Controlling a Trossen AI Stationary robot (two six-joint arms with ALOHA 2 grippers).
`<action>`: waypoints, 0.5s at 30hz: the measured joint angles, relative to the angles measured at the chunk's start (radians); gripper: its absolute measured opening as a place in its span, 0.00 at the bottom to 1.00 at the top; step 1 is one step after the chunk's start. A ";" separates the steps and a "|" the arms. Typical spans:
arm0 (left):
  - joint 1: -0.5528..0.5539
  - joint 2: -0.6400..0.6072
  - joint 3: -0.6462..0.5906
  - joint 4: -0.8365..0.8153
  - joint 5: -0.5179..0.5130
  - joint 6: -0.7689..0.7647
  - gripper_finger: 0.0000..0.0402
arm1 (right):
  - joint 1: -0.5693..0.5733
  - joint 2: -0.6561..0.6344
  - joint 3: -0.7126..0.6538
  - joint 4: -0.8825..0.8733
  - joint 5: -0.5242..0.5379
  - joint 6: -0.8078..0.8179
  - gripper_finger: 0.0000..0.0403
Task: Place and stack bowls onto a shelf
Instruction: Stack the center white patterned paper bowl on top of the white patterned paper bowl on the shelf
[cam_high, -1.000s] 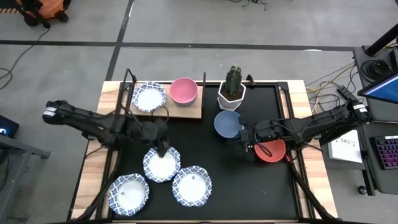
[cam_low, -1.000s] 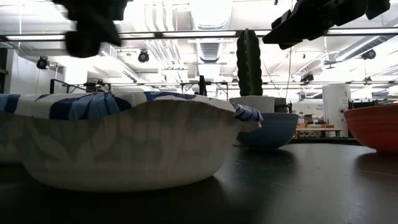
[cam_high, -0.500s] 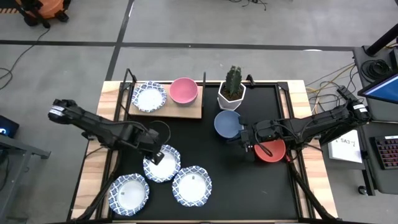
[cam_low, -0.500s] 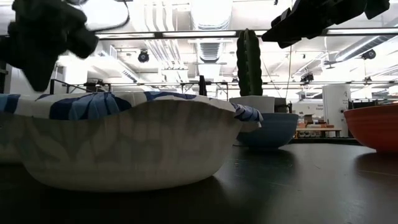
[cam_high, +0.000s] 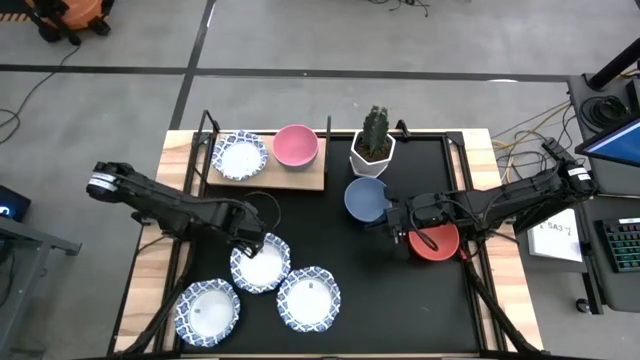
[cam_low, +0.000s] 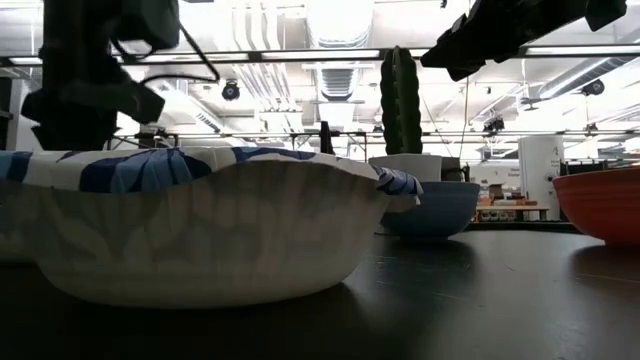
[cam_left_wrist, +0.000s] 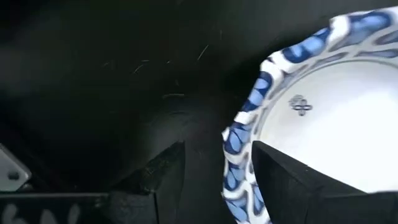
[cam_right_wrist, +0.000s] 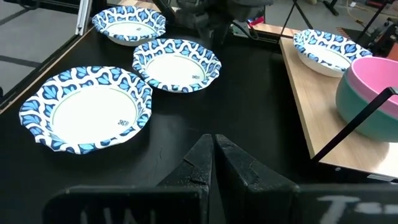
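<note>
Three white, blue-rimmed bowls rest on the black table: a middle one (cam_high: 260, 265), one at the near centre (cam_high: 308, 298) and one at the near left (cam_high: 207, 312). My left gripper (cam_high: 250, 243) is open and low at the middle bowl's far-left rim (cam_left_wrist: 236, 140), one finger inside the rim and one outside. The wooden shelf (cam_high: 300, 180) at the far left carries a white bowl (cam_high: 241, 156) and a pink bowl (cam_high: 296, 146). My right gripper (cam_high: 395, 222) is shut, between the blue bowl (cam_high: 367, 200) and the red bowl (cam_high: 435, 242). My left gripper straddles the middle bowl's far-left rim (cam_left_wrist: 231, 163) from above, one finger (cam_left_wrist: 280, 177) over the bowl's inside and the other (cam_left_wrist: 158, 171) outside it. I cannot tell whether either finger touches the rim. The bowl sits flat on the table.
A white pot with a cactus (cam_high: 373, 145) stands at the far centre beside the shelf, just beyond the blue bowl. The shelf's black frame posts (cam_high: 207, 125) rise at its corners. Bare black tabletop (cam_high: 340, 250) lies between the white bowls and my right gripper.
My left gripper has come down from above the middle white bowl and shifted a little toward the table's left, ending at that bowl's far-left rim. The bowls have not moved.
</note>
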 joint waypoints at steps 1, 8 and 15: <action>0.000 0.004 -0.012 0.022 0.000 0.003 0.42 | 0.000 0.000 0.000 0.000 0.000 0.000 0.02; 0.002 0.017 -0.102 0.200 0.017 0.003 0.38 | 0.000 0.000 0.000 0.000 0.000 0.016 0.02; 0.002 0.031 -0.126 0.245 0.004 0.003 0.31 | 0.000 0.000 0.000 0.000 0.000 0.030 0.02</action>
